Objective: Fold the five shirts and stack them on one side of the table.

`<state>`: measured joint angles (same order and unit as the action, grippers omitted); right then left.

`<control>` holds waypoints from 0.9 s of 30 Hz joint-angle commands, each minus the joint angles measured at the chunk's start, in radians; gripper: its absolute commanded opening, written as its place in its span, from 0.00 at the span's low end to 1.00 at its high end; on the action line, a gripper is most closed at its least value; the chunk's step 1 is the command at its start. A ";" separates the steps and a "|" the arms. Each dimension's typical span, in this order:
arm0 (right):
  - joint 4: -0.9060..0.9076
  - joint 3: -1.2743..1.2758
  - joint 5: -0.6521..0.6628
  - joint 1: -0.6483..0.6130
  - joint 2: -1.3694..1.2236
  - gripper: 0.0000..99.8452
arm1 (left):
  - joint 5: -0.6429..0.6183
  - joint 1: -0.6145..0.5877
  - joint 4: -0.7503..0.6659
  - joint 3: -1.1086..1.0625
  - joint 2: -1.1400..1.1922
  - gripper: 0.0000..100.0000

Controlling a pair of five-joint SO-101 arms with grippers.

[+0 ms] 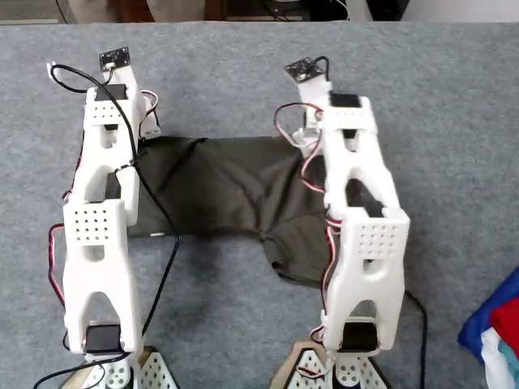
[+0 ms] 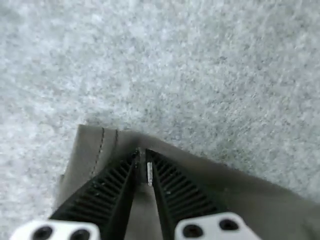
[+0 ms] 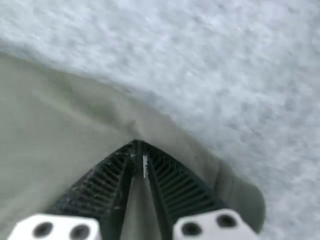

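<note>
Pincers, two: your left pincer [image 2: 142, 156] and right pincer [image 3: 140, 150] each pinch tight on the far edge of one olive shirt [image 1: 219, 186], which lies spread between the arms. Grey worktop [image 1: 422, 97] stretches wide beyond that edge. One heap of coloured clothes [image 1: 496, 328] sits at the near right corner.

Grey felt-covered table [image 1: 454, 97], brown wooden furniture [image 1: 162, 8] beyond far edge
</note>
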<state>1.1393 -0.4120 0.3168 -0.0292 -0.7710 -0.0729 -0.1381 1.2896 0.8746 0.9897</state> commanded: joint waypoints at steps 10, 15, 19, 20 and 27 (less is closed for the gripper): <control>0.127 -0.154 0.109 0.067 -0.044 0.01 | -0.005 -0.077 -0.158 0.068 -0.004 0.02; 0.216 -0.228 0.117 0.015 -0.001 0.01 | -0.006 -0.061 -0.078 0.201 -0.005 0.02; 0.287 -0.288 0.117 -0.030 0.065 0.01 | -0.005 -0.038 0.089 0.390 -0.005 0.02; 0.308 -0.303 0.118 -0.038 0.087 0.01 | -0.003 -0.037 0.135 0.450 -0.005 0.02; 0.508 -0.329 0.199 -0.067 0.248 0.06 | 0.087 -0.017 0.477 0.799 0.002 0.02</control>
<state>1.5689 -0.6958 0.4856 -0.0752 -0.6513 -0.0330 -0.1780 1.6441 1.5098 1.0050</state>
